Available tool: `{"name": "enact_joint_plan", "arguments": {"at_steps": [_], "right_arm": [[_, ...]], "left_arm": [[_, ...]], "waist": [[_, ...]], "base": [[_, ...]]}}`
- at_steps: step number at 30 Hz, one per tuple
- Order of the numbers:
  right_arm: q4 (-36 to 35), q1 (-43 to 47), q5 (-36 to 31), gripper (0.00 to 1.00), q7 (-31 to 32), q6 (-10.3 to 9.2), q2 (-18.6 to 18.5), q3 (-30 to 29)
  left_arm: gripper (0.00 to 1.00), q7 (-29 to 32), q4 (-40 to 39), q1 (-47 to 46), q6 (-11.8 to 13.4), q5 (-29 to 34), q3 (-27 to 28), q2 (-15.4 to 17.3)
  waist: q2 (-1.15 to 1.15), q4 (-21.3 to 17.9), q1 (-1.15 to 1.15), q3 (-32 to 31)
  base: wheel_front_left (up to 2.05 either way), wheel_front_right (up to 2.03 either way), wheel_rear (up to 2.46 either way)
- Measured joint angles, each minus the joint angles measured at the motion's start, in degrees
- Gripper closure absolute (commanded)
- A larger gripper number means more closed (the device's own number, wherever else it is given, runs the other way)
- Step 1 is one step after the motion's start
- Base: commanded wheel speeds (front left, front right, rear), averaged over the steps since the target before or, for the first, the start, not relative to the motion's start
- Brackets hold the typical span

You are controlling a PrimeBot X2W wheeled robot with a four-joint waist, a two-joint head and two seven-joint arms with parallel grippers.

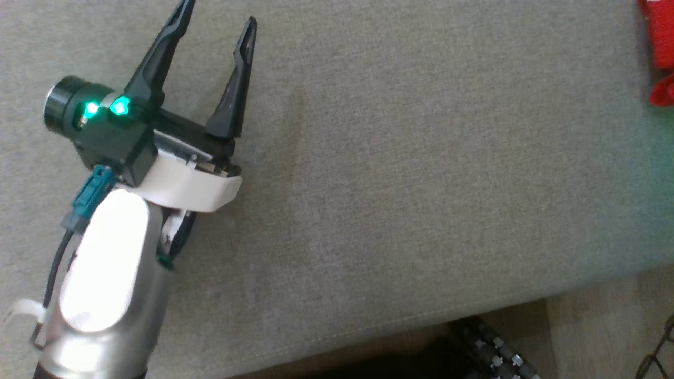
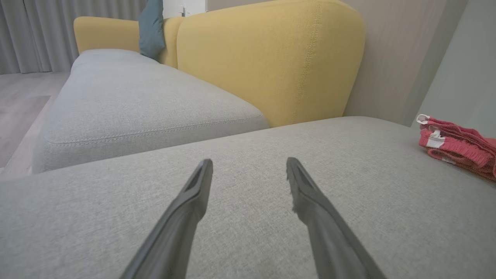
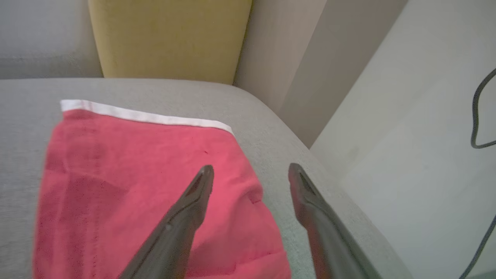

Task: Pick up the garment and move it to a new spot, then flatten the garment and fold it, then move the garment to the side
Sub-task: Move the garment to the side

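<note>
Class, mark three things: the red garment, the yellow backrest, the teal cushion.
red garment (image 3: 116,174), right wrist view, middle of red panel.
yellow backrest (image 2: 271,58), left wrist view, centre of front face.
teal cushion (image 2: 151,27), left wrist view, its middle.

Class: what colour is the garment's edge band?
White band on the red garment; right wrist view shows it best.

- Legible text, labels, brand marks, numbers, signs: none in any of the three views.
- Fabric and housing surfaces: plain, with no readable lettering.
</note>
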Motion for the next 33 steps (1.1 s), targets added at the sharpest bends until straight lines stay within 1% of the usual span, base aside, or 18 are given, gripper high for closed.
{"name": "enact_joint_plan", "arguments": {"at_steps": [4, 8, 10, 13, 17, 21, 25, 33], "right_arm": [[-2.19, 3.44, 0.14, 0.0, -5.49, 0.0, 1.33, 3.24], [-4.69, 8.59, 0.68, 0.0, -9.62, 0.0, 3.46, 11.26], [-5.59, 10.95, 1.01, 0.0, -11.02, 0.0, 4.48, 14.63], [-5.84, 13.45, 2.47, 0.0, -12.34, 0.0, 4.78, 19.2], [-6.06, 16.0, 3.96, 0.0, -13.22, 0.0, 5.35, 23.72], [-6.42, 18.36, 4.91, 0.0, -13.18, 0.0, 5.52, 26.5], [-7.06, 20.79, 6.31, 0.0, -12.79, 0.0, 5.54, 27.07], [-7.64, 25.36, 8.1, 0.0, -11.41, 0.0, 5.55, 28.33]], "left_arm": [[0.0, -0.13, 1.42, 2.05, 0.53, -0.93, 0.18, -0.3], [0.0, -0.4, 2.57, 5.49, 1.31, -1.44, 0.36, -0.97], [0.0, -0.41, 3.23, 6.91, 1.66, -1.77, 0.74, -1.42], [0.0, -0.43, 3.37, 8.6, 2.65, -2.55, 1.85, -2.09], [0.0, -0.44, 3.6, 10.78, 3.54, -3.05, 2.8, -2.75], [0.0, -0.44, 4.57, 13.53, 4.56, -3.56, 4.26, -3.23], [0.0, -0.44, 5.43, 16.49, 5.08, -3.66, 5.65, -3.27], [0.0, -0.43, 7.03, 20.27, 5.37, -3.94, 6.0, -3.23]], "waist": [[0.0, 0.66, 0.0, -2.68], [0.0, 1.59, 0.0, -6.11], [0.0, 2.23, 0.0, -7.92], [0.0, 3.58, 0.0, -10.42], [0.0, 6.35, 0.0, -13.24], [0.0, 9.16, -0.01, -16.12], [0.0, 11.49, -0.01, -19.16], [0.0, 13.34, -0.01, -24.88]], "base": [[0.0, 0.0, 0.0], [0.0, 0.0, 0.0], [0.0, 0.0, 0.0], [0.0, 0.0, 0.0], [0.0, 0.0, 0.0], [0.0, 0.0, 0.0], [0.0, 0.0, 0.0], [0.0, 0.0, 0.0]]}}
